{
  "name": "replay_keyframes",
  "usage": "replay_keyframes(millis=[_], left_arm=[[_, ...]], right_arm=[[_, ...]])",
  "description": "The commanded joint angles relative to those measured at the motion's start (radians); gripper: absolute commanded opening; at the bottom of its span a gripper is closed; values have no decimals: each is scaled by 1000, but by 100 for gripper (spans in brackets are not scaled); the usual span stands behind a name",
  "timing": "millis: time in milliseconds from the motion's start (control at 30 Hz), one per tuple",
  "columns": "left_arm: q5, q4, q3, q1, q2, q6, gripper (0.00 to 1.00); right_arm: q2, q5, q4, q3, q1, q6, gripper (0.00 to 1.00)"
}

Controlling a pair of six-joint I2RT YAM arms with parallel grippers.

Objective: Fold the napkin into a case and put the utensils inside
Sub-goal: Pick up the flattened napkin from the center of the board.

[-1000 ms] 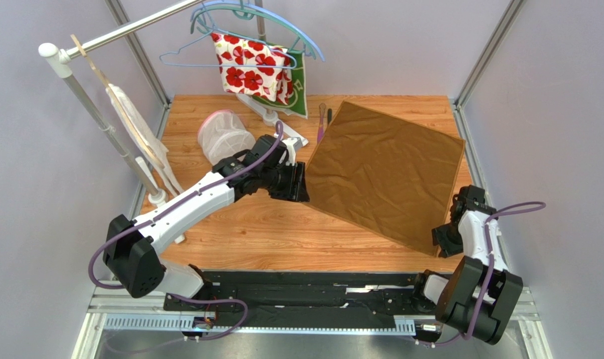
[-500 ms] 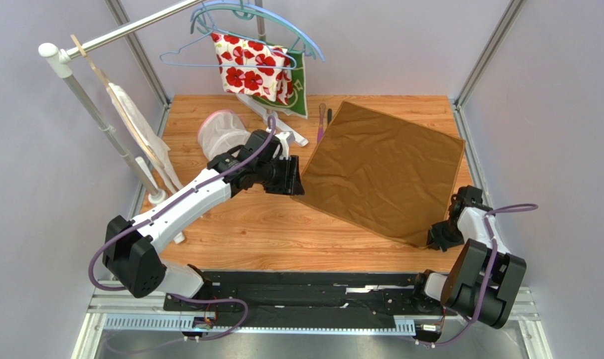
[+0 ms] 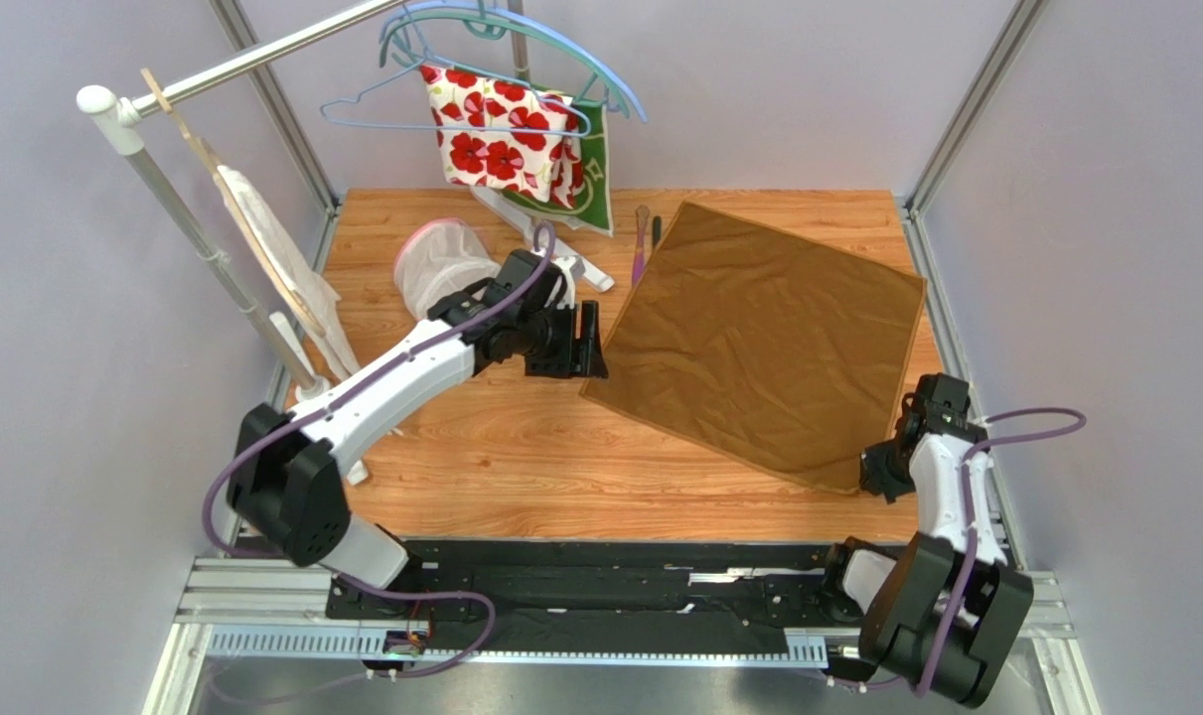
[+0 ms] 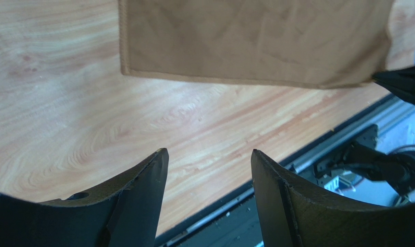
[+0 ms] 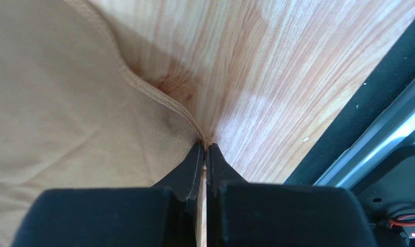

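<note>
Your napkin (image 3: pixel 764 343) lies flat and unfolded on the right half of the bench (image 3: pixel 473 447). No pouch is formed yet, and every fold is left to do. The right gripper (image 5: pixel 205 146) has its jaws pinched shut on the napkin's near corner. The left gripper (image 4: pixel 209 154) hovers just beside the left corner, jaws wide, holding nothing. The utensils (image 3: pixel 645 243) lie at the far edge, just beside the napkin's far-left corner. A pink-rimmed mesh basket (image 3: pixel 440 268) sits close behind your left arm, and nothing lies on the cloth.
</note>
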Motion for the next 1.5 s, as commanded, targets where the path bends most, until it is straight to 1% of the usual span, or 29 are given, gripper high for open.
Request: replay_keyframes(millis=[0, 33, 100, 167, 200, 267, 333, 533, 567, 600, 633, 667, 800, 1067, 1467], left_arm=[[-43, -51, 105, 14, 177, 21, 69], [-66, -70, 147, 14, 207, 19, 69], [-136, -93, 176, 16, 269, 19, 69], [-202, -102, 210, 14, 297, 4, 70], [-215, -127, 224, 11, 322, -2, 71], [-349, -162, 248, 5, 345, -67, 71], [-367, -171, 254, 2, 380, -113, 71], [-434, -208, 329, -72, 463, -211, 64], [-443, -222, 340, -93, 475, -222, 59], [-460, -239, 354, -104, 504, -232, 57], [-511, -257, 384, -115, 520, -255, 57], [-522, -292, 397, -122, 537, -268, 56], [-536, -280, 397, -122, 574, -297, 56], [-531, -260, 392, -122, 604, -298, 56], [-490, -213, 353, -122, 635, -321, 56]], right_arm=[[-103, 35, -37, 47, 3, -16, 0], [-129, 35, -40, 53, 1, -23, 0], [-151, 29, -46, 70, 1, -54, 0], [-188, 28, -52, 73, 3, -71, 0], [-201, 29, -54, 73, 1, -83, 0], [-232, 14, -54, 70, 1, -88, 0], [-246, -3, -49, 66, 1, -88, 0], [-231, -35, -40, 66, 1, -103, 0], [-231, -38, -38, 66, 3, -105, 0], [-231, -40, -38, 67, 1, -109, 0], [-232, -35, -40, 69, 1, -112, 0], [-234, -34, -38, 69, 1, -114, 0], [-243, -40, -40, 72, 3, -118, 0], [-232, -40, -38, 72, 1, -122, 0], [-234, -31, -43, 73, 3, -118, 0]])
